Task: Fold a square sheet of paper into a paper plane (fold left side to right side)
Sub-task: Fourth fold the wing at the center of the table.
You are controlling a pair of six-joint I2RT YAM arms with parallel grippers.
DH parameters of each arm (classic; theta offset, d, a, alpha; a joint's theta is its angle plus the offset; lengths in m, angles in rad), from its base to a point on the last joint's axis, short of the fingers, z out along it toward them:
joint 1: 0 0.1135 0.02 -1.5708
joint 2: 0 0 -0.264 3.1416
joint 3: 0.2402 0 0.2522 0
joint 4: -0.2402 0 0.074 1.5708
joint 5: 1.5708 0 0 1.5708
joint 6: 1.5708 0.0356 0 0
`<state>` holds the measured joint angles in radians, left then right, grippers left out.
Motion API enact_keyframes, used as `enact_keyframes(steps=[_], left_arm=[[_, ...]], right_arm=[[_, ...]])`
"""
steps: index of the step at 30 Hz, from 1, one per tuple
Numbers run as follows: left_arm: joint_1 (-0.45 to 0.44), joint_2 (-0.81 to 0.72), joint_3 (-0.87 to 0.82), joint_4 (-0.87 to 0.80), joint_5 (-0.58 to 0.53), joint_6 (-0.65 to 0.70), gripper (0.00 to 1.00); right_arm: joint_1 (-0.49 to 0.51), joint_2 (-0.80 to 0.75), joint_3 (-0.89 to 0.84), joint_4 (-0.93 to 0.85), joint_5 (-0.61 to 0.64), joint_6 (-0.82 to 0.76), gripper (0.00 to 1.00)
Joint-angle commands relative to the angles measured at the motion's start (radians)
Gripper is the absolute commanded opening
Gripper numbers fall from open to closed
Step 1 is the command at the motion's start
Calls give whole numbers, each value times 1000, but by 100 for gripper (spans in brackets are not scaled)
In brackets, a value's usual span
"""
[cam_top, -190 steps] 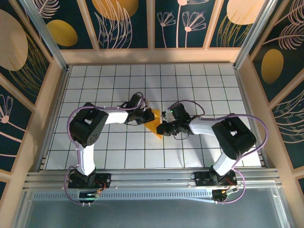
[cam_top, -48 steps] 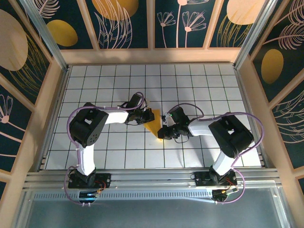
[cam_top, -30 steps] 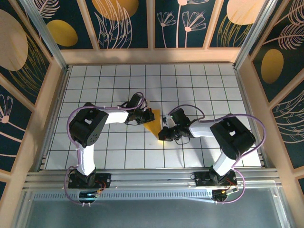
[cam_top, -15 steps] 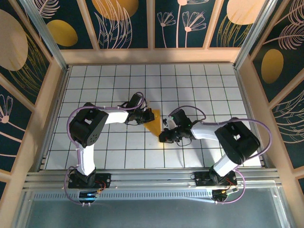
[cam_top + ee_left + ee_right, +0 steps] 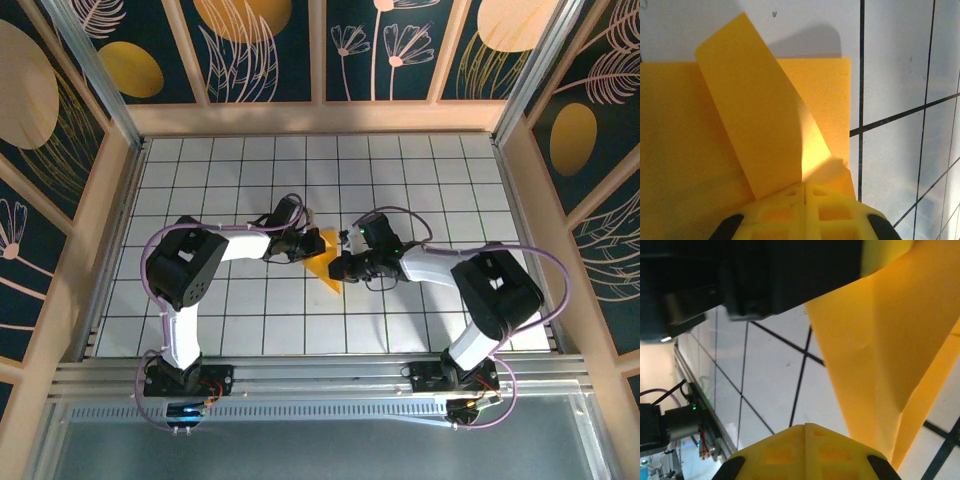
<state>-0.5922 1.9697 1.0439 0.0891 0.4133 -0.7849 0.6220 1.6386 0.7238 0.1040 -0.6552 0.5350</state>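
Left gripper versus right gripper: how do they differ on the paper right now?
The left gripper sits at the paper's far left corner, where a raised flap lifts off. The right gripper sits at its near right edge, beside the creased pointed end. Both have their fingers closed.
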Motion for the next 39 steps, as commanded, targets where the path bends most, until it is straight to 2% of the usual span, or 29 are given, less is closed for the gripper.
enact_keyframes(steps=[1, 21, 31, 36, 39], left_arm=[[5, 25, -19, -115, -82, 25, 0], [4, 6, -18, -97, -79, 22, 0], [3, -127, -41, -34, -76, 35, 0], [3, -192, -130, 44, -6, 8, 0], [0, -206, -202, 153, 64, -54, 0]], right_arm=[[-7, 48, 36, 55, 35, 17, 0], [-14, 134, -63, -3, 58, 17, 0], [-25, 149, -71, -85, 136, -7, 0], [-29, 157, -55, -98, 155, -13, 0], [-30, 161, -57, -96, 155, -10, 0]])
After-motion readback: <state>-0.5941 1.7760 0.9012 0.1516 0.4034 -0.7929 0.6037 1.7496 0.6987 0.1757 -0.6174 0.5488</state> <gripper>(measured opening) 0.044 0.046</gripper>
